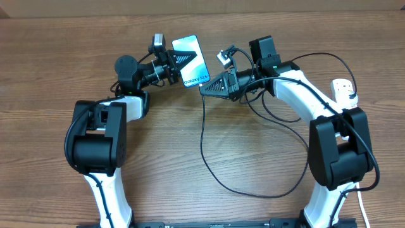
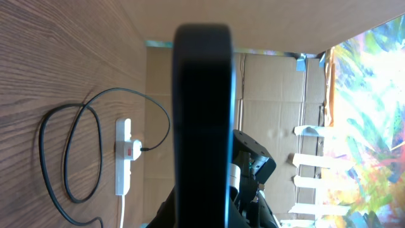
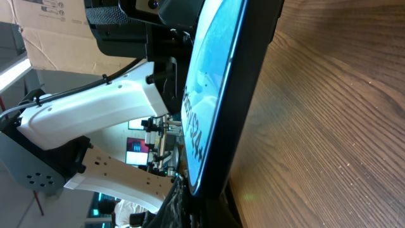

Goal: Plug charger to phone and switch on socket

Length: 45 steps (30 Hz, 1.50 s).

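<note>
overhead: left gripper (image 1: 179,62) clamped on the side edge of the slim cyan-screen smartphone (image 1: 192,59), tilted up off the brown wood table (image 1: 63,38), far centre. right gripper (image 1: 210,85) at its near end; jaws together. thin black charger cable (image 1: 203,126) trails from there.
left wrist: smartphone edge-on; cable looks plugged into the white plastic power strip (image 2: 123,177).
right wrist: screen close, port end hidden.
handling: smartphone likely light, rigid, slick, fragile, so grip the edges. cable limp, so grip at the connector.

Overhead view: straight down on the whole surface (image 1: 50,50). Both wrist views: rolled sideways, very close to the phone (image 1: 191,60), which sits at 12 o'clock overhead.
</note>
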Motion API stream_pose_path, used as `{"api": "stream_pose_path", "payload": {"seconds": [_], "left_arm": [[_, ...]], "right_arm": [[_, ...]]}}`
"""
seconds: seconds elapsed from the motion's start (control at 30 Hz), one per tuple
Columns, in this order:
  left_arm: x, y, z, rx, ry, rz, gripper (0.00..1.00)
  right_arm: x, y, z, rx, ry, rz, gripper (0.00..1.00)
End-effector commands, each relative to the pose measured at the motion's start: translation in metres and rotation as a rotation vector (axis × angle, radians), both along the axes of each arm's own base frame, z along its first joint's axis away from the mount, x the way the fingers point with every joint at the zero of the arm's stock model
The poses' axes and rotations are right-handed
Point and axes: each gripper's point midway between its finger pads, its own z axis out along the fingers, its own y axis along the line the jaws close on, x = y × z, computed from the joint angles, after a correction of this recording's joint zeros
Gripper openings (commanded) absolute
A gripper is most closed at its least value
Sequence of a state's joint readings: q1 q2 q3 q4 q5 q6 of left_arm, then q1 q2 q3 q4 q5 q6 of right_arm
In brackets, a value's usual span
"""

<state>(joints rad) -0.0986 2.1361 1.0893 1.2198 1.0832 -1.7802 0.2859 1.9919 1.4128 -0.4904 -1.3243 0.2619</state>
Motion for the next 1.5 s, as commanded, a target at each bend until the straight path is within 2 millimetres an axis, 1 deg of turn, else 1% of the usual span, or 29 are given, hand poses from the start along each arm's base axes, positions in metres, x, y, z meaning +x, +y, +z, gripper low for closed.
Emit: {"api": "stream_pose_path", "payload": {"seconds": [0.0,0.37,0.6,0.9,1.1,1.47], "left_arm": [[-0.0005,-0.0048,0.0095,0.007,-0.055,-0.025,0.04],[0.0018,-0.0040,0.0099,0.005,-0.057,-0.011,0.04],[0.0030,-0.0035,0.0101,0.004,-0.056,-0.003,0.04],[0.0037,-0.0032,0.0103,0.003,-0.056,0.001,0.04],[0.0042,-0.0030,0.0104,-0.002,-0.046,0.004,0.05],[0.0043,-0.0030,0.0104,-0.002,-0.046,0.005,0.05]], "right_arm": [[0.0029,-0.0035,0.0020,0.007,-0.006,-0.007,0.04],[0.0015,-0.0033,0.0040,0.019,-0.002,0.000,0.04],[-0.0014,0.0027,0.0013,0.003,-0.007,0.007,0.04],[-0.0028,0.0043,0.0012,0.003,-0.003,0.011,0.04],[-0.0004,0.0039,-0.0025,-0.019,-0.008,-0.003,0.04],[0.0002,0.0041,-0.0020,-0.020,0.007,-0.007,0.04]]}}
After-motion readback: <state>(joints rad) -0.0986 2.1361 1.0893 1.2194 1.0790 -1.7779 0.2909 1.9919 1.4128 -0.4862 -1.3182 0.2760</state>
